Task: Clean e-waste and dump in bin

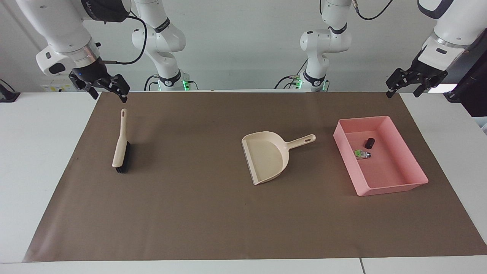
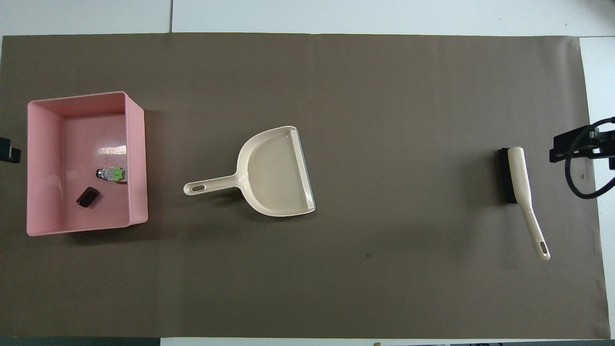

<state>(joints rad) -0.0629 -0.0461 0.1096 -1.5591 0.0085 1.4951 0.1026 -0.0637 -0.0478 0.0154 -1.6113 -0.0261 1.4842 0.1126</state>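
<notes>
The e-waste lies inside the pink bin. It is a dark stubby cylinder and a white-grey component with green marks. My left gripper hangs open and empty, raised over the mat's edge at the left arm's end, clear of the bin. Only its tip shows in the overhead view. My right gripper is open and empty too, over the mat's edge beside the brush.
A beige dustpan lies mid-mat, with its handle toward the bin. A beige brush with black bristles lies at the right arm's end. A brown mat covers the white table.
</notes>
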